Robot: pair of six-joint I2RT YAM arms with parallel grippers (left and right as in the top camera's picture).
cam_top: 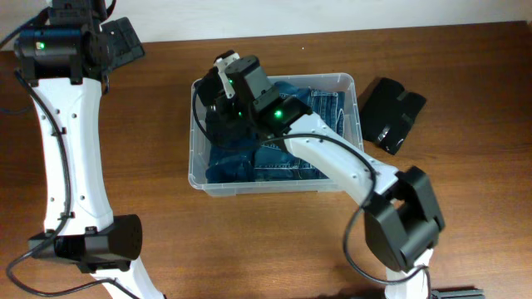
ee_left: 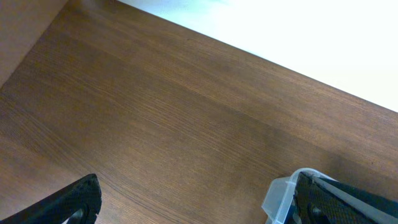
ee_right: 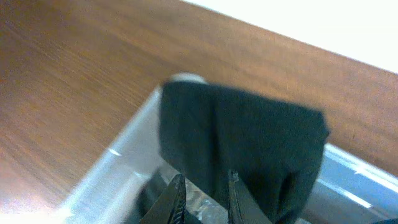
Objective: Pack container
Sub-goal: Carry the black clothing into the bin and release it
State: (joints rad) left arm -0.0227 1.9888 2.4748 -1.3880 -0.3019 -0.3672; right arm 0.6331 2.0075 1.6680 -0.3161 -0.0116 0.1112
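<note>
**One tub, two grippers, one of them close to a cloth**

One container (cam_top: 274, 188), a clear plastic tub, sat in the middle of the bench (cam_top: 274, 249), its long sides running left to right in the overhead view. Blue fabric (cam_top: 320, 108) covered most of its floor. How many separate pieces made up that blue layer could not be counted from above.

One dark cloth (ee_right: 249, 143) stood at the container's left end, rising above the rim in the right wrist view. The right gripper (ee_right: 205, 198) was at that same end, with its two fingers drawn close together but not gripping the cloth. That view was blurred, so the exact distance to the cloth was hard to make out. The right arm (cam_top: 341, 162) crossed over the container from the near right corner.

Outside the tub lay one black folded item (cam_top: 392, 112), just beside the container's right short end. Whether the two touched could not be told.

The left arm (cam_top: 71, 141) stood well apart, along the bench's left side. The left gripper (ee_left: 196, 186) hung over bare wood with its fingers spread wide and nothing between them. One corner of the container showed at the lower right edge of the left wrist view.
</note>
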